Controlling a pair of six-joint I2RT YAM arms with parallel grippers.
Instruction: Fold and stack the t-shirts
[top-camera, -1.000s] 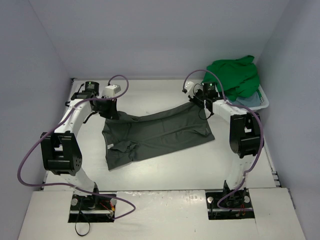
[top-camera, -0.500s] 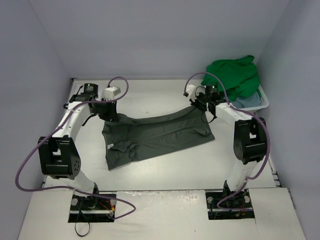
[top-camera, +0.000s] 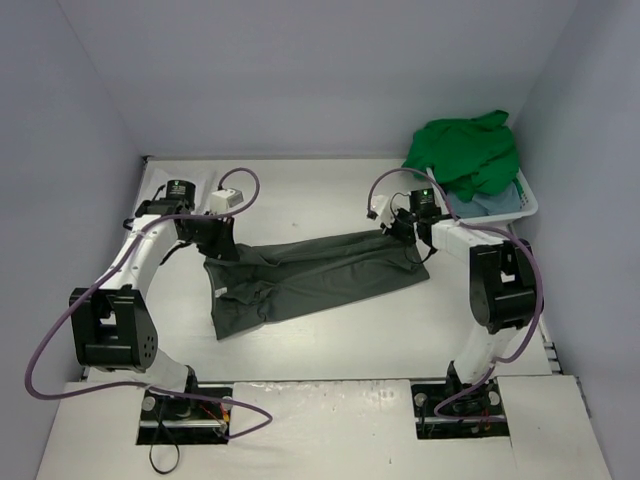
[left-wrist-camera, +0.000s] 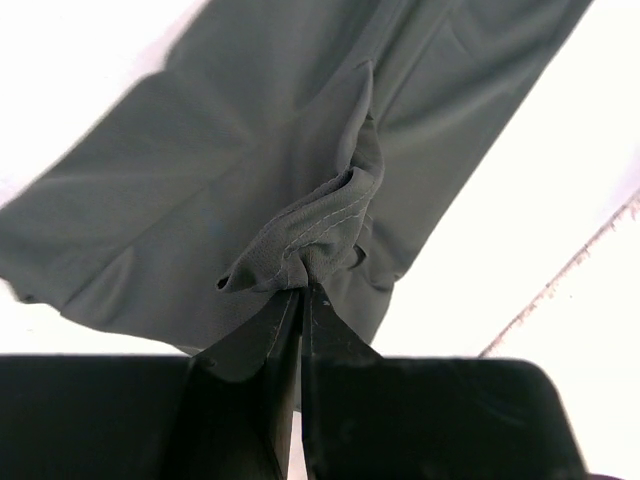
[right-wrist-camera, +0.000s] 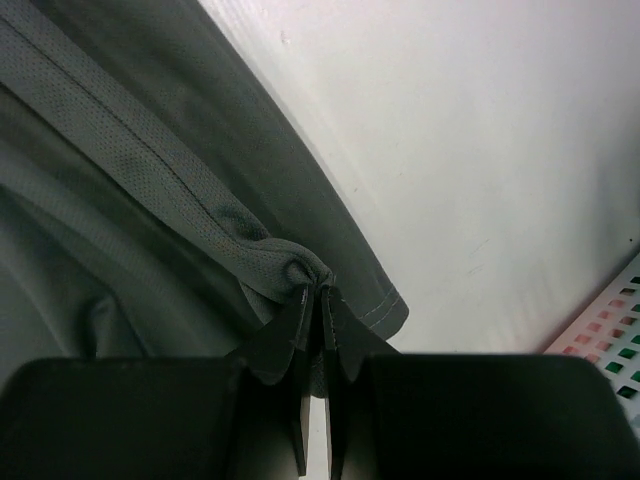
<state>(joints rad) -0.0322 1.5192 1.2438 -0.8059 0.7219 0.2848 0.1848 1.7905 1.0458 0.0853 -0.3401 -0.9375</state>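
The dark grey-olive t-shirt (top-camera: 310, 275) lies across the middle of the white table (top-camera: 330, 345), strung between the two arms. Its far edge is drawn into long folds, and its widest part is spread flat toward 7 o'clock.

At the shirt's 10 o'clock corner the left gripper (top-camera: 222, 250) has its jaws pressed together on a bunched pinch of the cloth. In the left wrist view a crumpled, stitched hem sits right at the tips of this gripper (left-wrist-camera: 300, 292), and the rest of the shirt (left-wrist-camera: 250, 170) fans out below it over the bright table.

At the shirt's 2 o'clock corner the right gripper (top-camera: 398, 228) is likewise clamped on a gathered fold of the edge. In the right wrist view the mesh cloth (right-wrist-camera: 130, 180) puckers where the tips (right-wrist-camera: 318, 292) bite it, and a hemmed corner hangs just beside them at 4 o'clock.

At the table's 2 o'clock corner stands a white basket (top-camera: 527, 203). A bright green t-shirt (top-camera: 465, 150) is heaped on top of it, with a light blue t-shirt (top-camera: 497, 204) showing under the green at 5 o'clock
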